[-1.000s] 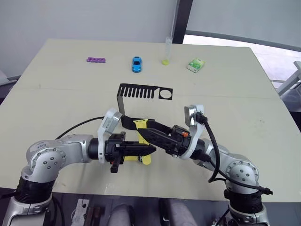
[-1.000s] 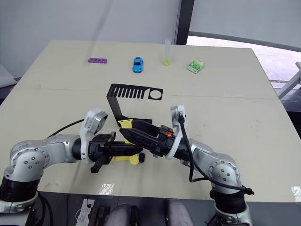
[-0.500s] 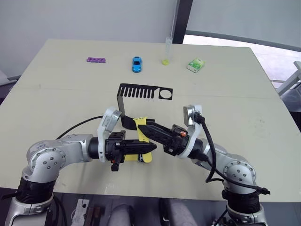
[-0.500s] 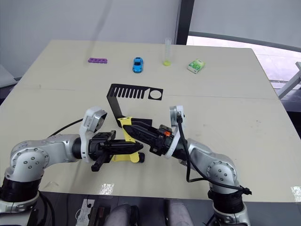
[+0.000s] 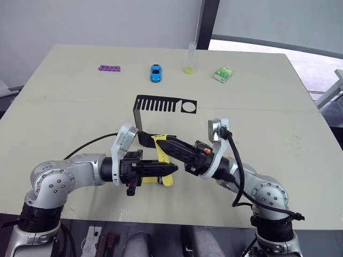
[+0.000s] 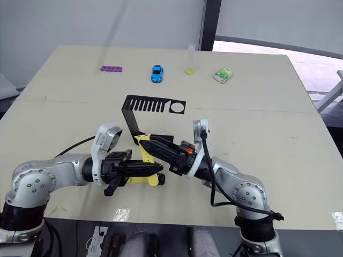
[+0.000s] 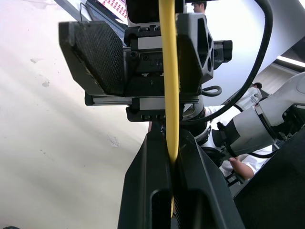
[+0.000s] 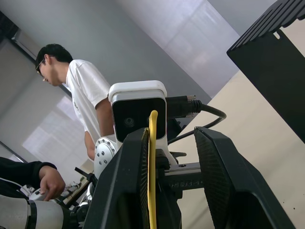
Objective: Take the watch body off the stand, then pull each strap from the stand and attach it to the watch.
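A yellow strap (image 5: 162,155) stands tilted over the table's near half. My left gripper (image 5: 172,168) is shut on its lower part; in the left wrist view the strap (image 7: 168,95) runs up from between the fingers (image 7: 147,186). My right gripper (image 5: 163,145) reaches in from the right around the strap's upper part. In the right wrist view the strap (image 8: 152,167) lies against one finger while the other finger (image 8: 217,167) stands apart. The black stand (image 5: 163,103) is just behind both grippers. I cannot make out the watch body; the grippers hide that spot.
Along the far edge of the table (image 5: 278,123) lie a purple block (image 5: 109,68), a blue toy car (image 5: 155,73), a clear tube with a yellow bottom (image 5: 189,59) and a green-white packet (image 5: 223,73). A person (image 8: 88,90) stands behind in the right wrist view.
My right gripper's fingers have narrowed from wide open around the strap's upper part and moved slightly left. The left gripper has kept its hold and place.
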